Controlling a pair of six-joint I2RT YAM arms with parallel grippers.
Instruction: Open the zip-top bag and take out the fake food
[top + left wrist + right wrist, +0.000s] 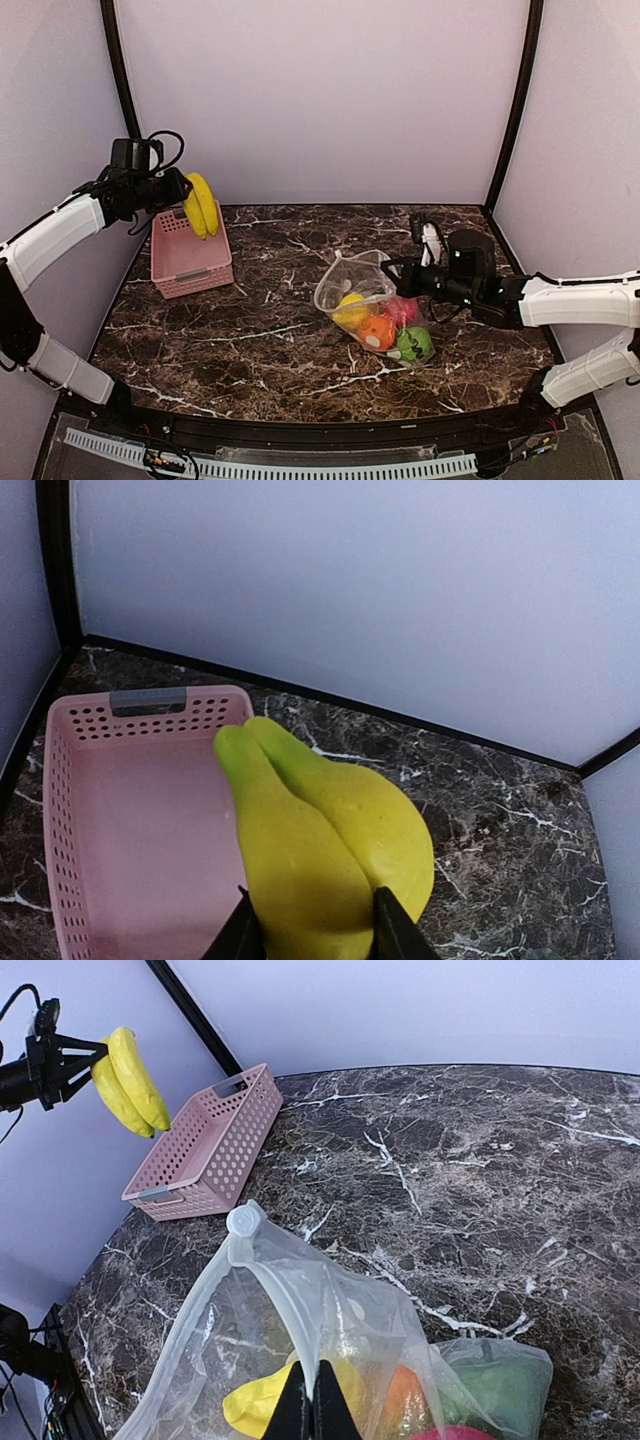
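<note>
Two grips are holding: the left jaws are clamping the yellow banana point(201, 205) in the air over the pink basket point(192, 282) at the far-left corner of the bench point(250, 350), and the right jaws are pinching shut on the film of the zip-top bag point(348, 275), lying right of centre. The banana is hanging near the basket's right rim, so a release there is risking a bounce out. The thin film is risking slipping free — the mouth collapsing over the fake food point(377, 332) inside.

Pink perforated basket point(188, 258) at the far-left corner of dark marbled table point(250, 345); pale walls point(320, 100) behind
</note>
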